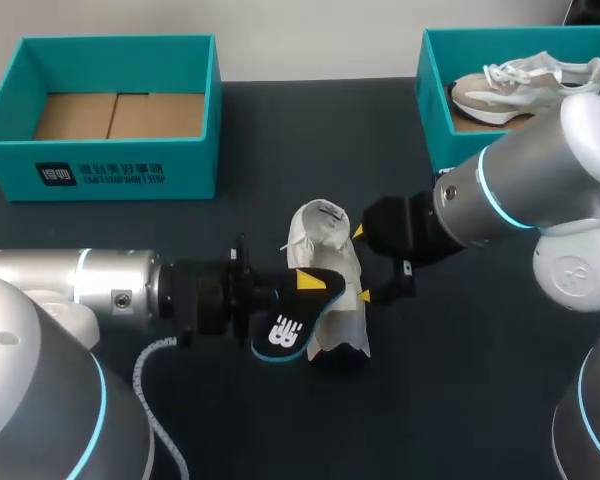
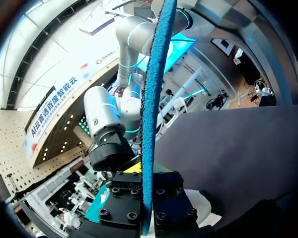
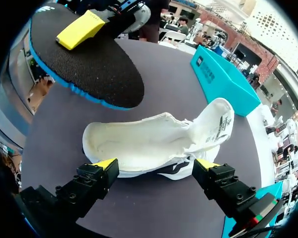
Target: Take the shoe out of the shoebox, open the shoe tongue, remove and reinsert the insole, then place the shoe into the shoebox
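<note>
Mid-bench (image 1: 280, 130), the white shoe (image 1: 325, 260) sits with its tongue pulled open. The left end effector (image 1: 310, 285) is clenched on the insole (image 1: 285, 335) just over it. The right end effector (image 1: 361, 265) is spread wide alongside the shoe. I'd feed the toe end in first, then press down flat.

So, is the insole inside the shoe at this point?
No, the left hand holds the insole clear of the shoe, whose inside shows bare.
</note>
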Controlling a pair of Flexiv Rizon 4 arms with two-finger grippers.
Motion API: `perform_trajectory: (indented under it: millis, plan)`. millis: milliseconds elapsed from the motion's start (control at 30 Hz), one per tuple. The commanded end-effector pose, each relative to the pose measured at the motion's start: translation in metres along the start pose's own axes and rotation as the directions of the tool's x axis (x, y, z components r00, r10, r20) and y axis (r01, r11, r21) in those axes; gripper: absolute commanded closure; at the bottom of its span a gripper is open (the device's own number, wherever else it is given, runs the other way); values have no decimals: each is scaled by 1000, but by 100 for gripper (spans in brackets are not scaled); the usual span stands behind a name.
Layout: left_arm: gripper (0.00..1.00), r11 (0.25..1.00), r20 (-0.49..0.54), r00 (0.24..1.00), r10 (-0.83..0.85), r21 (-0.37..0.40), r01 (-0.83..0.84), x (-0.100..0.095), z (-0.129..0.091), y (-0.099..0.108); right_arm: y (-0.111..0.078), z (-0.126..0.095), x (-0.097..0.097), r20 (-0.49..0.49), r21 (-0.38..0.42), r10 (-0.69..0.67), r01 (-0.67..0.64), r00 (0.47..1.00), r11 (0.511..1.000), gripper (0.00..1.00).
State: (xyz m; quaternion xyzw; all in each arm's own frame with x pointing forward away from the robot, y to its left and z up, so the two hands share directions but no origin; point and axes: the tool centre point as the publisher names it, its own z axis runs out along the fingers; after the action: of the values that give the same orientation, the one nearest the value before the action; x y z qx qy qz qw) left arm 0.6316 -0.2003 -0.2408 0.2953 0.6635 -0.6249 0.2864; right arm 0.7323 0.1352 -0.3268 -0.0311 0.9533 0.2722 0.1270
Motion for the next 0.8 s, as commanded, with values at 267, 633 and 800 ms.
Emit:
perform_trajectory:
  millis: [267, 633, 800]
  plan:
    - [100, 1000, 3, 1000, 7, -7, -7, 9, 26, 3, 0, 1, 1, 2, -1, 0, 0, 1000, 1000, 0]
    - [100, 1000, 11, 1000, -3, -24, 4, 10, 19, 6, -21, -13, 16, -8, 29, 16, -16, 1000, 999, 0]
    - [100, 1000, 19, 1000, -9, -24, 9, 9, 22, 7, -25, -17, 15, -24, 57, 2, -1, 1000, 998, 0]
